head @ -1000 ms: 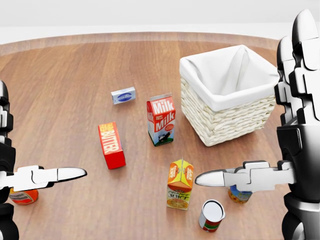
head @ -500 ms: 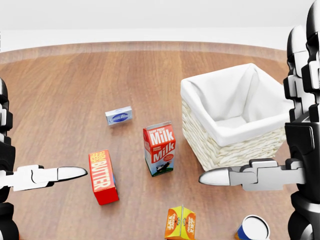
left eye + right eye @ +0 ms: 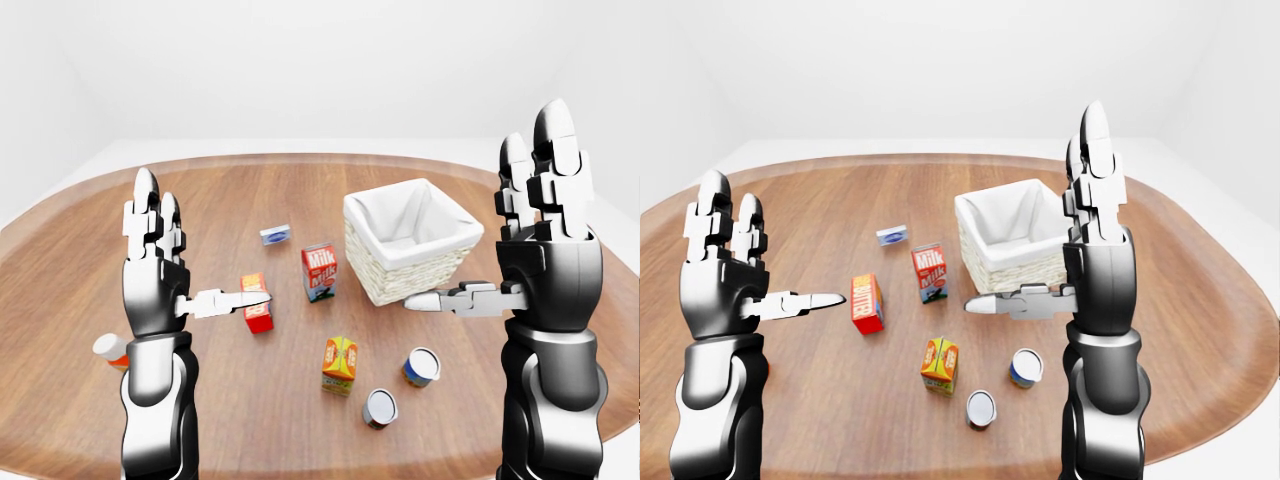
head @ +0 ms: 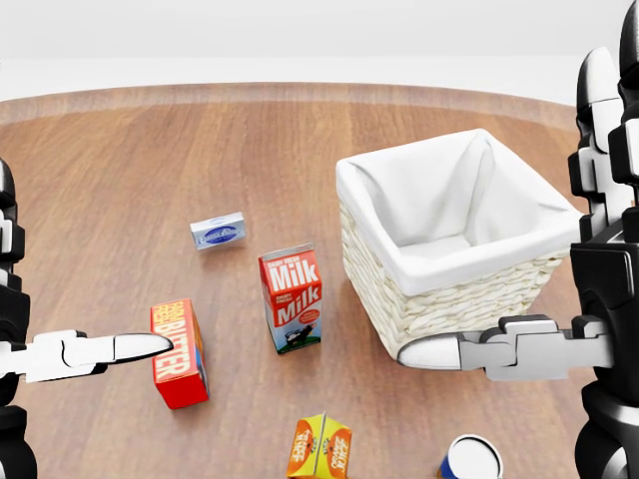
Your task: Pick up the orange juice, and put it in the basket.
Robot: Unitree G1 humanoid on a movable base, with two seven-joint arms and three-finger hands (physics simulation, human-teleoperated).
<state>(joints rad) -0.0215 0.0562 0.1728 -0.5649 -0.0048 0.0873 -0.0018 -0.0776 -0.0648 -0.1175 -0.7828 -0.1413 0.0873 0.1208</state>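
Note:
The orange juice carton [image 3: 340, 365] stands upright on the round wooden table, below the milk carton and near the bottom middle of the left-eye view; only its top shows at the lower edge of the head view [image 4: 319, 449]. The white-lined wicker basket [image 3: 400, 282] sits up and to the right of it, with nothing inside. My left hand [image 3: 200, 250] is raised at the left, fingers up and thumb pointing inward, open and holding nothing. My right hand [image 3: 485, 215] is raised at the right, open in the same pose, its thumb level with the basket's near wall.
A milk carton [image 3: 319, 271], a red butter box [image 3: 257, 301] and a small blue box [image 3: 275, 234] stand left of the basket. Two cans [image 3: 421, 366] [image 3: 379, 407] lie right of the juice. Another can [image 3: 108, 348] shows partly behind my left arm.
The whole head view has shifted: all table things slid down and slightly left, so the camera moved. Both hands keep the same open pose.

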